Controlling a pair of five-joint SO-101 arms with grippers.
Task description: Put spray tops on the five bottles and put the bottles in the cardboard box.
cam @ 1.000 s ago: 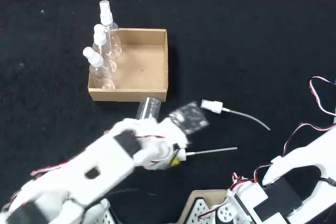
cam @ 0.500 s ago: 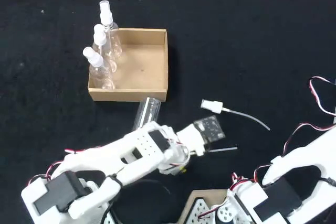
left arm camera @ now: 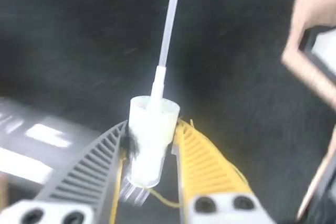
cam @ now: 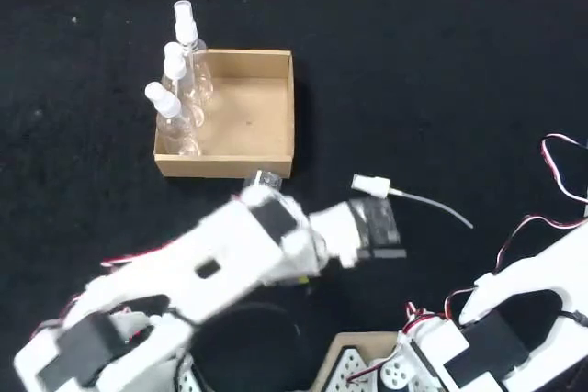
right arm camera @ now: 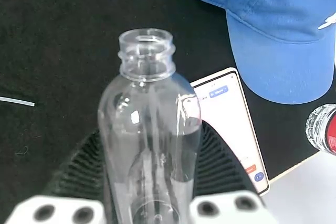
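Left jaws clamp spray top [left arm camera: 151, 139]; bottle [right arm camera: 149, 129] between right jaws.

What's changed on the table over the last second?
The left gripper closed on the spray top. Unmoved: three capped bottles in the box, the loose spray top, the right arm.

Overhead over table [cam: 478, 71], wrist cameras close
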